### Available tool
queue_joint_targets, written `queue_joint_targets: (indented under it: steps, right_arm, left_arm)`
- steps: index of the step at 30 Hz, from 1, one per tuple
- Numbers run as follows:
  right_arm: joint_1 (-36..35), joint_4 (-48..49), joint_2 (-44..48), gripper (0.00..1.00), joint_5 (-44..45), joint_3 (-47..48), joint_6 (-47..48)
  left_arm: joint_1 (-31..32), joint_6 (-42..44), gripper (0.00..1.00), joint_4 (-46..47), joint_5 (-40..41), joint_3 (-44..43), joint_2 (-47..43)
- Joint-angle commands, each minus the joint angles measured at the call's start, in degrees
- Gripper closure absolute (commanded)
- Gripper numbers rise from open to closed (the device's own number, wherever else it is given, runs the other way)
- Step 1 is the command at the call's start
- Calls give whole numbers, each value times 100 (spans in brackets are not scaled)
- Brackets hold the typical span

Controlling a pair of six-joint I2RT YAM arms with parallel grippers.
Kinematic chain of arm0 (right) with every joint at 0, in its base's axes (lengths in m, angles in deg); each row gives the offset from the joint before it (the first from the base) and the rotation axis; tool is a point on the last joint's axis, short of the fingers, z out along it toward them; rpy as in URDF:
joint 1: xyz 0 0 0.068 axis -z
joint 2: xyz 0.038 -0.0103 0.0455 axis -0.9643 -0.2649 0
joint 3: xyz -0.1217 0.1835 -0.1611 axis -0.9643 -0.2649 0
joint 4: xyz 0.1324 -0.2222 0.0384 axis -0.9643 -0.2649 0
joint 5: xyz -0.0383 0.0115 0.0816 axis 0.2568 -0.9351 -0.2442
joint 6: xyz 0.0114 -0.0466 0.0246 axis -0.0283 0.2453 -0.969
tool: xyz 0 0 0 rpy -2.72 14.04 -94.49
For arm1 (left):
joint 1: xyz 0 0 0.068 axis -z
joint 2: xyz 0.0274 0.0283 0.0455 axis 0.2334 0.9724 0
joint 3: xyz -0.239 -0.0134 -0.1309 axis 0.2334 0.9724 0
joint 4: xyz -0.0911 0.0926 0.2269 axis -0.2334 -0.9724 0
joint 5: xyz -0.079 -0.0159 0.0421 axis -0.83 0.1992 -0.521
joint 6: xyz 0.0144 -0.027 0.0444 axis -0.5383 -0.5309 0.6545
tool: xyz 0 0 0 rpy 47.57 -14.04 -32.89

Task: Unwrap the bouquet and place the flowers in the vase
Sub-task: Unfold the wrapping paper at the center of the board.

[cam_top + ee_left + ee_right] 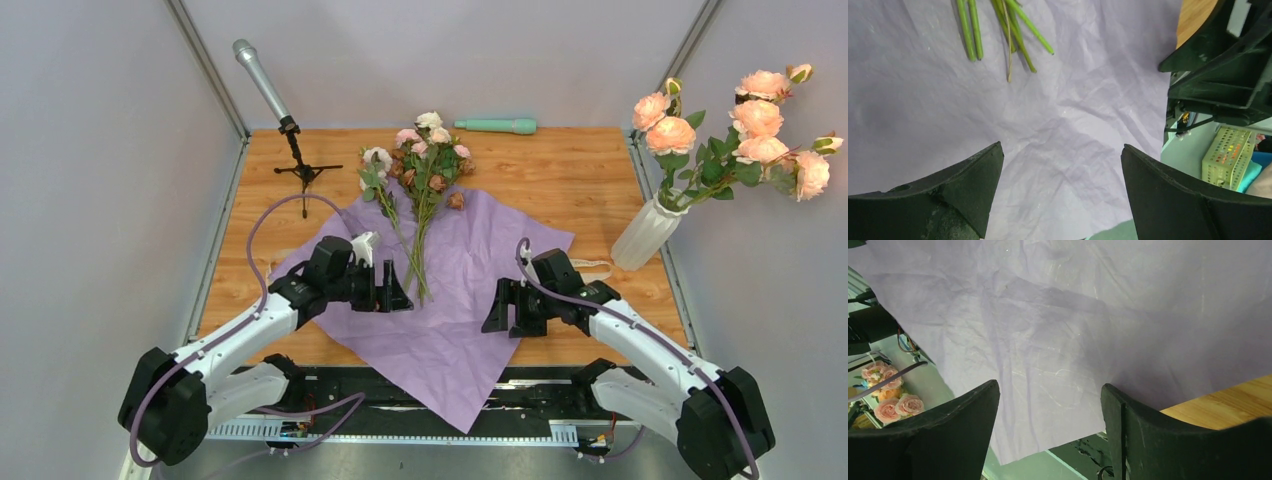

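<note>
Several flowers [424, 175] on paper [462, 290] | left gripper [1060, 146] wide | right gripper [1049, 386] wide

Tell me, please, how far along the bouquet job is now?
Unwrapping looks done: the lilac paper lies spread flat with the flowers loose on it. Nothing is in hand; the left gripper and right gripper are both open and empty. Left: moving the flowers into the white vase, which holds only peach roses.
</note>
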Motion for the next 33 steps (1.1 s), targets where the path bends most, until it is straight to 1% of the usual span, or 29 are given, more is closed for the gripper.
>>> queue_joint_targets:
  steps: [1, 4, 7, 12, 17, 21, 24, 28, 33]
  right_arm:
    - [-350, 79, 97, 25, 217, 326, -79]
    - [-439, 254, 11, 25, 332, 381, -148]
    - [-435, 315, -66, 25, 627, 377, -256]
    - [-427, 312, -110, 22, 1280, 283, -373]
    - [-367, 306, -332, 21, 1573, 155, -508]
    - [-353, 211, -275, 20, 1782, 30, -670]
    - [-339, 41, -96, 19, 1994, 13, -746]
    - [-286, -189, 213, 18, 2230, 110, -730]
    - [-274, -380, 450, 18, 2497, 567, -387]
  left_arm:
    - [98, -86, 6, -7, -40, 218, -41]
    - [103, -143, 6, 34, 28, 473, 33]
    - [102, -292, 6, 77, 198, 667, 71]
    - [100, -548, 5, 137, 599, 1031, -186]
    - [101, -803, 5, 244, 821, 1362, -377]
    - [96, -949, 5, 215, 867, 1474, -588]
    - [101, -954, 5, 96, 925, 1432, -791]
    - [100, -925, 4, -69, 1123, 1146, -1068]
    - [99, -693, 2, -312, 1593, 302, -1033]
